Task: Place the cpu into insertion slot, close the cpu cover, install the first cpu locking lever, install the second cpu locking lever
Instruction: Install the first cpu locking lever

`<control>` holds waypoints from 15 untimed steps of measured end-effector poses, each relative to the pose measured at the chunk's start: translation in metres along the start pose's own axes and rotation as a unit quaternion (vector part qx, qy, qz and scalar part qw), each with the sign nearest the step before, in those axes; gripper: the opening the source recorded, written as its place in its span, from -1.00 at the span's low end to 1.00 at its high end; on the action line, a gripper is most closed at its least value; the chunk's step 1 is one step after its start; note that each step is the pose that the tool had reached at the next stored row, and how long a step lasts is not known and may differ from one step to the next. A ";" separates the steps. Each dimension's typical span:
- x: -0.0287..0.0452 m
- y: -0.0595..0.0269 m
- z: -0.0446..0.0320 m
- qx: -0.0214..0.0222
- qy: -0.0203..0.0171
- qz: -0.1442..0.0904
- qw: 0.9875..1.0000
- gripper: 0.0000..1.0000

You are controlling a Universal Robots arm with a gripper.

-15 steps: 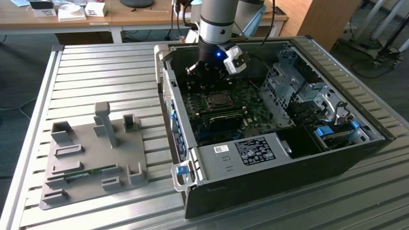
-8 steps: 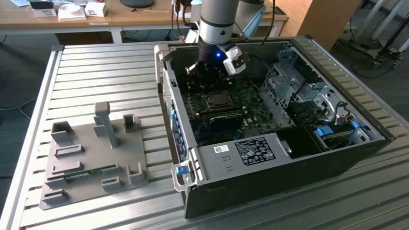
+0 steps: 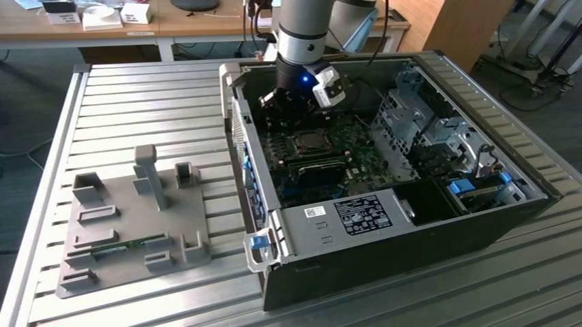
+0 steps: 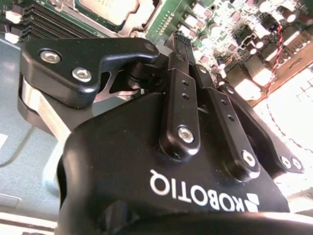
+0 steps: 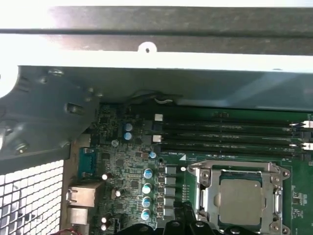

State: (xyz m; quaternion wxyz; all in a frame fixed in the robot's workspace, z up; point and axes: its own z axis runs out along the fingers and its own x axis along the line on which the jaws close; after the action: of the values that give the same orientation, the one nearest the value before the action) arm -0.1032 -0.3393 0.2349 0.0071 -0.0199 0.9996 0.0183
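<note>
- The cpu (image 5: pixel 242 198) sits flat in the insertion slot (image 3: pixel 306 145), silvery top up. It is just below and ahead of the claw, near it but not touching.
- From the exterior view's left, a grey holder tray (image 3: pixel 118 197) lies on the slatted desk (image 3: pixel 136 102), well apart from the claw.
- The claw (image 3: pixel 289 122) hangs inside the open computer case (image 3: pixel 364 266). In the second wrist view its links draw together to a narrow close, and I see nothing held between them.
- The cpu cover (image 5: pixel 205 191) looks to lie down around the chip, framing it through its square cut-out. Whether either locking lever is latched I cannot tell.
- The long memory slots (image 5: pixel 230 132) run just beyond the socket, further from the claw than the chip.
- The drive cage (image 3: pixel 409 116) stands well off on the far side of the claw from the tray.
- As for handling, I'd judge the chip light, stiff and thin, with a smooth lid that could slip. Its underside is likely delicate, so the opposite edges are the place to hold it.
- The cover looks like thin, springy sheet metal, best pressed on its free edge rather than over the chip.
</note>
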 end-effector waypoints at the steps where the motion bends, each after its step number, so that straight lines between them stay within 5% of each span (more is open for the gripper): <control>1: 0.0000 0.0000 0.0000 0.000 0.000 0.000 1.000 -0.79; 10: -0.0001 0.0000 -0.0054 -0.007 0.000 0.000 1.000 -0.79; 15: 0.0002 -0.0022 -0.0056 -0.023 -0.001 0.000 1.000 -0.79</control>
State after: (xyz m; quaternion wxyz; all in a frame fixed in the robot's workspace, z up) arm -0.1034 -0.3417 0.2403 0.0076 -0.0197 0.9989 0.0409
